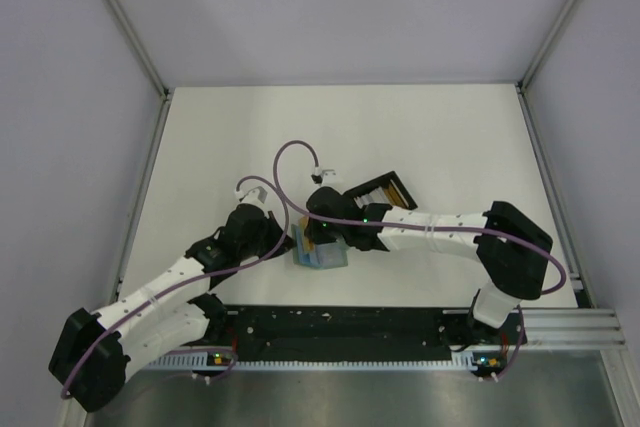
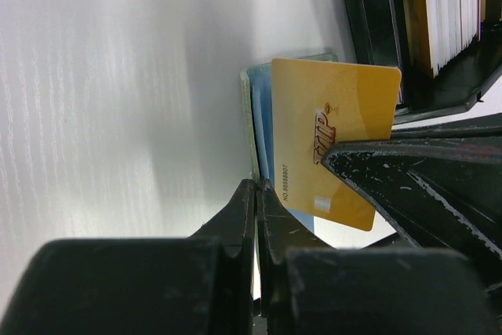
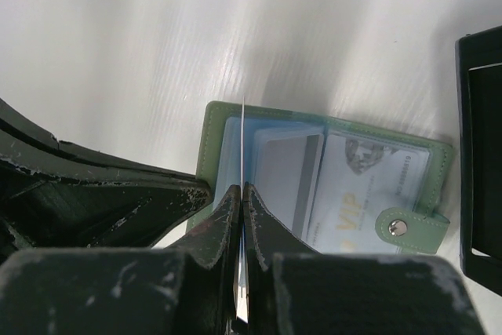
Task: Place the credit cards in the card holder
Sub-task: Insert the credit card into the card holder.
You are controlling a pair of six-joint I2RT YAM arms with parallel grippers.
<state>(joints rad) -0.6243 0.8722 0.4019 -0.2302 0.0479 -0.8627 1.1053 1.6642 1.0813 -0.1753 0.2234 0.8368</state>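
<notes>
One yellow card [image 2: 337, 123] is pinched in the right fingers [image 3: 227, 213], held upright over the open green holder [image 3: 205, 135] that lies on the counter [image 1: 450, 137]. The left wrist view shows the card's printed face. The right wrist view shows only its thin edge, plus other cards already slotted in the holder. The left fingers [image 2: 243, 209] are clenched, tips at the holder's edge. A black box [image 2: 376, 29] stands near.

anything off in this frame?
Nothing stands out. The yellow credit card stands on edge in the right gripper, above the open card holder, whose edge the left gripper pinches. No bends or spills visible; the spare cards sit upright in the black box.
</notes>
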